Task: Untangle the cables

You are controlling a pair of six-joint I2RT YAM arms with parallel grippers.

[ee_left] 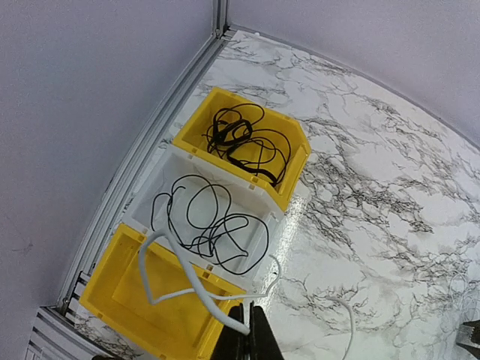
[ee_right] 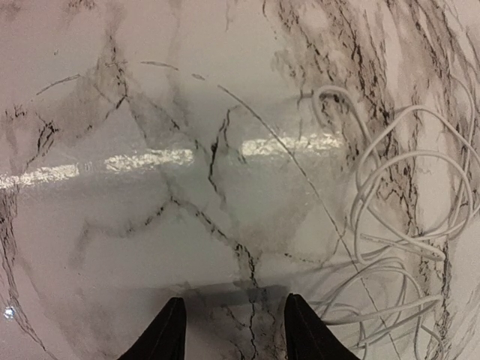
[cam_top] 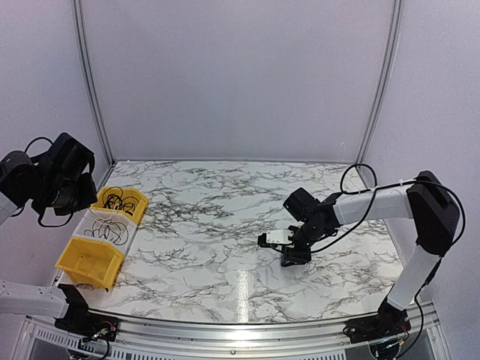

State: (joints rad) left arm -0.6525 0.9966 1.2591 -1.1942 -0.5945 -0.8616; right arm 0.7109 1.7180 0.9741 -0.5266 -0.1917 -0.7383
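Note:
In the left wrist view my left gripper (ee_left: pixel 248 334) is shut on a pale white cable (ee_left: pixel 190 273). The cable loops up over the near yellow bin (ee_left: pixel 127 307) and the edge of the white bin (ee_left: pixel 161 176). A single black cable (ee_left: pixel 214 236) lies looped in the white bin. A clump of black cables (ee_left: pixel 225 135) lies in the far yellow bin (ee_left: pixel 296 161). My right gripper (ee_right: pixel 236 330) is open and empty, low over the marble. A loose pile of thin white cable (ee_right: pixel 355 210) lies just beyond it, apart from the fingers.
The three bins stand in a row at the table's left edge (cam_top: pixel 105 229). The left arm (cam_top: pixel 60 180) hangs high above them. The right arm (cam_top: pixel 360 206) reaches to the table's middle right. Metal rails and grey walls border the marble table (cam_top: pixel 225 195).

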